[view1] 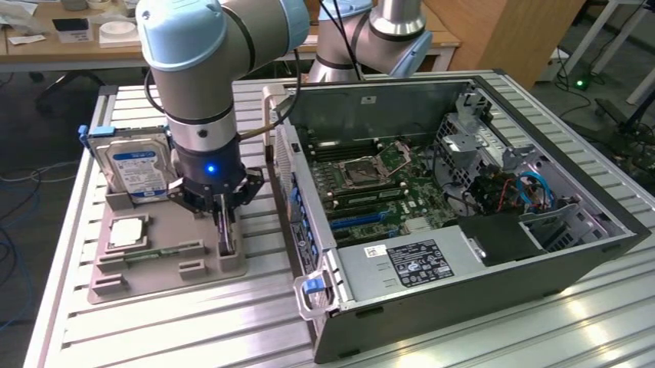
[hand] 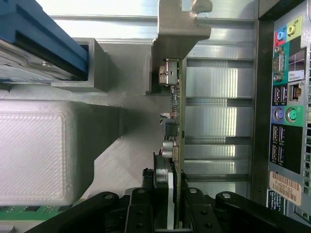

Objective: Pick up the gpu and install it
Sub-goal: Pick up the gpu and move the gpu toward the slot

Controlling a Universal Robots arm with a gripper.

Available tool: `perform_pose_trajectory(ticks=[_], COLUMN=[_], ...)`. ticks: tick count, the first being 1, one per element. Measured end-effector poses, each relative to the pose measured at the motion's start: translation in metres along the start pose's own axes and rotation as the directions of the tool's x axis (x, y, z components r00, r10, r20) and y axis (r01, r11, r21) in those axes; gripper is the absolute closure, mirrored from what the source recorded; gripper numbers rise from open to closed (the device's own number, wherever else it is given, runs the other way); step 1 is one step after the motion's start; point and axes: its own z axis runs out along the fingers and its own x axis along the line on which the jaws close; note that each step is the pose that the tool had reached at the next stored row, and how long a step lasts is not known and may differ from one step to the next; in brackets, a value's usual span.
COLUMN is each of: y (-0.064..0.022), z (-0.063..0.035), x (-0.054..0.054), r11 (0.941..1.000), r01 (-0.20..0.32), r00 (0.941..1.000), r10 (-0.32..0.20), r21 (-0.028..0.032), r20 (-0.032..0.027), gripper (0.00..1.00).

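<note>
Exterior view: the arm was seen lowered over a grey holder (view1: 153, 280) on the table (view1: 205, 330), to the exterior view's left of an open computer case (view1: 573, 130).
Claw: the claw (view1: 223, 234) was found down at the holder's edge nearest the case. In the wrist view it (hand: 175, 196) was seen clenched on the gpu (hand: 181, 121), with one black finger (hand: 141, 213) pressed to each face of the card.
Gpu: the card was seen edge-on, standing upright in the holder. Its green board ran between the fingers, and its silver end bracket (hand: 177, 29) was at the end away from the claw.
Gpu position: it was recorded as seated in the holder and outside the case, just beside the case's rear port panel (hand: 286, 97).
Hard drive: a silver drive with a blue label (view1: 138, 169) was noted standing upright in the holder, beside the arm.
Processor: a square chip (view1: 125, 231) was noted lying flat on the holder.
Memory stick: a narrow green stick (view1: 153, 253) was noted lying in the holder, near the chip.
Case interior: the motherboard (view1: 379, 180) was seen exposed.
</note>
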Motion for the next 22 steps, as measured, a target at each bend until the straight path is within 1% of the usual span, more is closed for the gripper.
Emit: perform_pose_trajectory(ticks=[11, 17, 22], y=[0.0000, 0.0002, 0.0004], z=[-0.0001, -0.0081, -0.0117], x=[0.000, 0.000, 0.000], r11=[1.0000, 1.0000, 1.0000], r01=[0.000, 0.000, 0.000], r00=[1.0000, 1.0000, 1.0000], r10=[0.000, 0.000, 0.000], r21=[-0.0002, 0.0000, -0.0002], r20=[0.0003, 0.0001, 0.0001], gripper=[0.72, 0.72, 0.72])
